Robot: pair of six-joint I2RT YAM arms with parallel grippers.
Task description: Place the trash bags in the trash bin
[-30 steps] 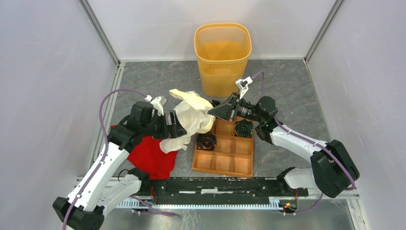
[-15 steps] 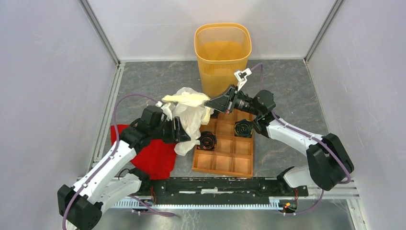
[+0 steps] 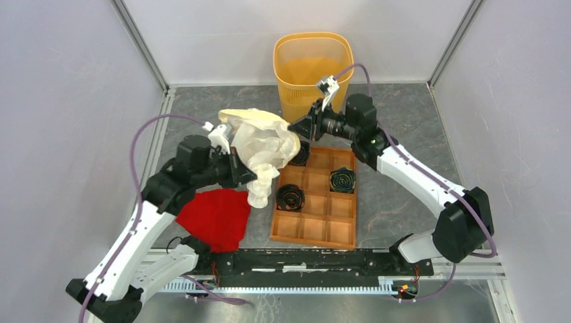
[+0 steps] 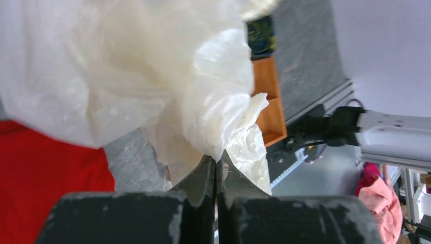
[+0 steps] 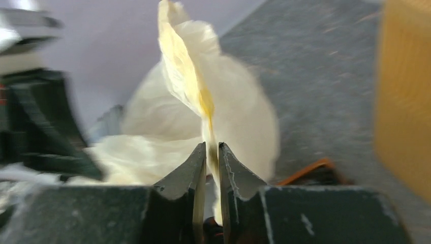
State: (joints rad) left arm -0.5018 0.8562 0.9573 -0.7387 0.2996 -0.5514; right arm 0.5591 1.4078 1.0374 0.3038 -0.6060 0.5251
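Observation:
The cream-white trash bag [image 3: 259, 142] hangs crumpled in the air between my two grippers, left of the trash bin [image 3: 313, 67]. My left gripper [image 3: 244, 173] is shut on the bag's lower folds; in the left wrist view its fingertips [image 4: 216, 161] pinch the film [image 4: 167, 76]. My right gripper [image 3: 293, 126] holds the bag's upper right edge just in front of the bin. In the right wrist view a strip of film [image 5: 203, 101] runs between its jaws [image 5: 212, 148], which stand a sliver apart. The bin's orange wall [image 5: 401, 91] shows at the right.
An orange-brown compartment tray [image 3: 328, 229] lies below the bag, with black rolls [image 3: 291, 196] in some cells. A red cloth [image 3: 217, 217] lies on the grey floor under the left arm. Side walls and metal rails close in the work area.
My left gripper has shut on the bag's lower part. My right arm has carried the bag farther back. The right gripper now sits close to the bin.

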